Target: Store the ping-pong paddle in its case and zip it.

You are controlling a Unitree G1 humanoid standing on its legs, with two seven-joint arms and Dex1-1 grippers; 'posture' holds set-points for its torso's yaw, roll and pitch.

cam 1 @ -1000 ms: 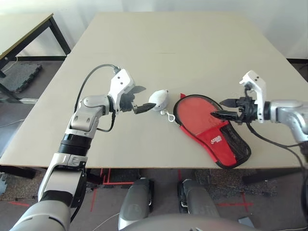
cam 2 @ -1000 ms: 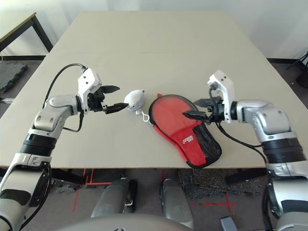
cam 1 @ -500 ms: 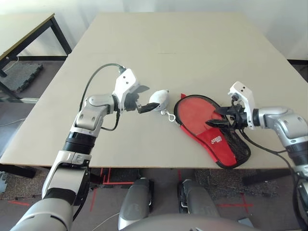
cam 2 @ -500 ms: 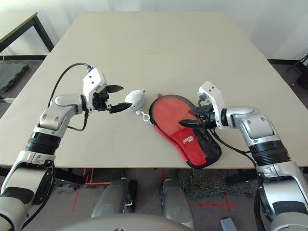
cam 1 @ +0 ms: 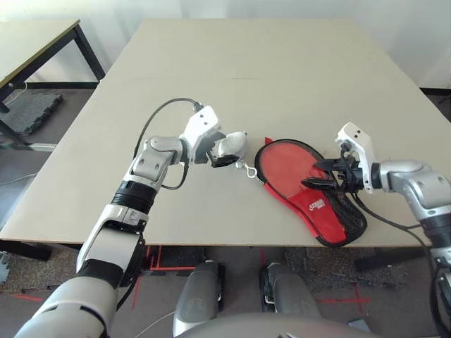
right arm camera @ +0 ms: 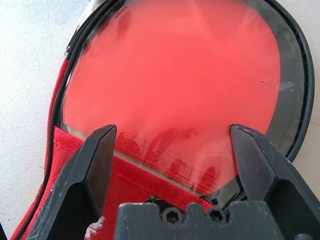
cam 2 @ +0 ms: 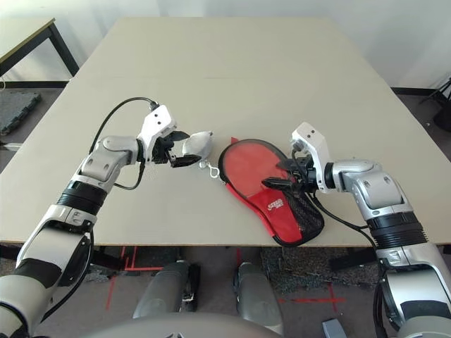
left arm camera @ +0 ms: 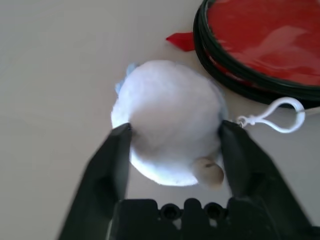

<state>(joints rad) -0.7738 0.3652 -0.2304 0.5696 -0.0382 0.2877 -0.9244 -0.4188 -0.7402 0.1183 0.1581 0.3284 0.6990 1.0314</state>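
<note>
Left fingers have reached soft round white wad.

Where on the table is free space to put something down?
The far half of the table, beyond both arms, is bare, and so is the near left corner beside the left forearm. The near middle is crowded: the white cloth wad between the left fingers, then the case with the paddle reaching the near edge.

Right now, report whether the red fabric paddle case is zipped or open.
Open: the red fabric paddle case lies unzipped, the red-faced paddle exposed inside.
</note>
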